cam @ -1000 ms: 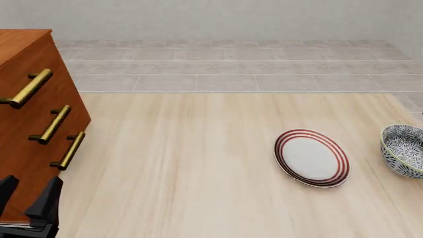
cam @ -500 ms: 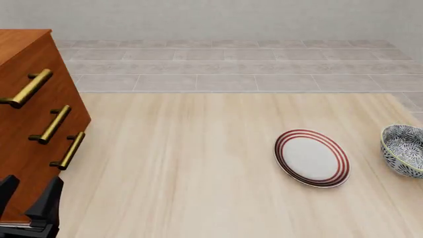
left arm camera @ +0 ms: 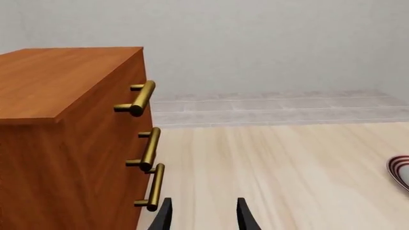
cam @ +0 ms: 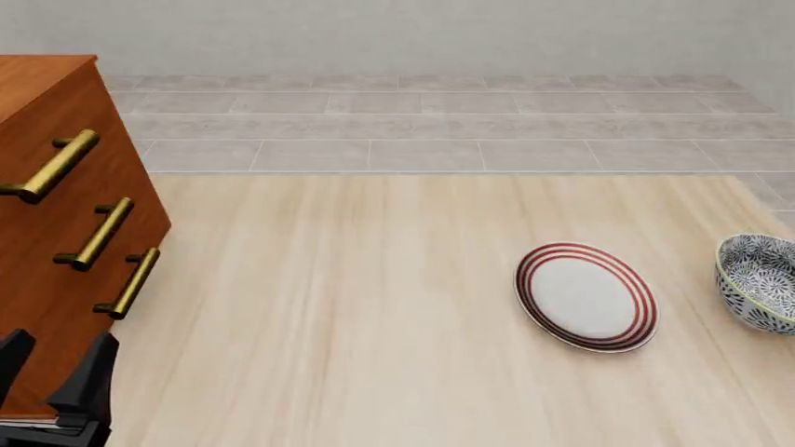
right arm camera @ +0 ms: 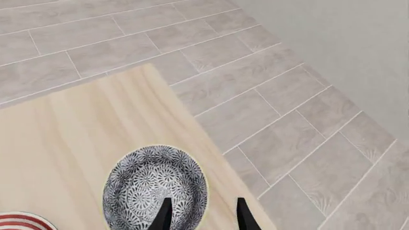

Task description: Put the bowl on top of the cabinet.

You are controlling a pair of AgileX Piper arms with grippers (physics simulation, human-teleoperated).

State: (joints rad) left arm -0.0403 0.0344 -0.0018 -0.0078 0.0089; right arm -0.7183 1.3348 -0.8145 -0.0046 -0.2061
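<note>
Bowl sits at the far right edge of the table in the front view, cut off by the frame, upright, with its blue-and-white floral pattern showing inside and out. Just beside it, toward the middle of the table, lies a flat white plate with red rings; the two do not touch. The cabinet stands at the table's left side, reddish-brown, with three brass handles down its front and nothing on its top.

The right gripper hangs above the bowl, its jaws apart with a clear gap and nothing between them. The left gripper is held up on the robot's side, well short of the cabinet's handles, jaws likewise parted and empty. Beyond the table lies a grey tiled floor.
</note>
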